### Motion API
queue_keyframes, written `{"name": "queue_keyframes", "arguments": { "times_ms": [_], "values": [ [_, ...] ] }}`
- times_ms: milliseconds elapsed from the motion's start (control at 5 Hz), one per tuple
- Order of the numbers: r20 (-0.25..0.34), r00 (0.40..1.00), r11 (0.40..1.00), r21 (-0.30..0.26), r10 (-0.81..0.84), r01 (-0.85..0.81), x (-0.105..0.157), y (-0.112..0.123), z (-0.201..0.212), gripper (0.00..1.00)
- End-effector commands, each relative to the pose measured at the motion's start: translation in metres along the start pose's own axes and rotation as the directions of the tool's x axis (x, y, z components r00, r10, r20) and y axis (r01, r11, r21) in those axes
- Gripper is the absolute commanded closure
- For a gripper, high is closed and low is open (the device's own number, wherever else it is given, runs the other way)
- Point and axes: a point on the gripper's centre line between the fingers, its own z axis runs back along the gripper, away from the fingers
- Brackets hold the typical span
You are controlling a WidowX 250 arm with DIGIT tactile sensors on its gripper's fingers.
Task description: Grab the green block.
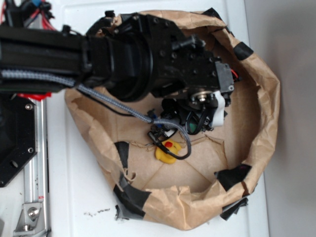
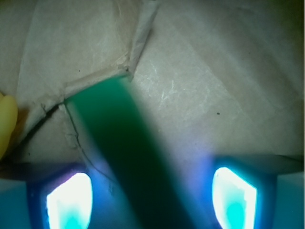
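Stage: approach done, grasp pending | block (image 2: 125, 143) is lying on the paper (image 2: 214, 86) floor, running between the fingers (image 2: 69, 200) | gripper (image 2: 151, 202) is standing wide open, holding nothing | duck (image 1: 167, 151) is sitting nearby | left: closing, lifting

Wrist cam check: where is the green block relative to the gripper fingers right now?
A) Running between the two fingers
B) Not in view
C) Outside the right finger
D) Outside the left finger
A: in the wrist view the green block runs down between the two glowing fingers, with the gripper open around it.
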Motion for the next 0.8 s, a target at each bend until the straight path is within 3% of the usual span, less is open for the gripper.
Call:
{"name": "queue_keyframes", "arguments": {
  "times_ms": [0, 200, 400, 600],
  "values": [
    [-0.018, 0.999, 0.999, 0.026, -0.029, 0.029, 0.026, -0.031, 0.008, 1.0],
    [-0.055, 0.998, 1.0, 0.016, 0.02, -0.019, 0.019, -0.03, 0.015, 1.0],
    [-0.013, 0.963, 0.963, 0.039, 0.268, -0.267, 0.008, -0.027, 0.036, 1.0],
    [0.009, 0.895, 0.891, 0.084, 0.447, -0.446, 0.006, -0.016, 0.084, 1.0]
  ]
}}
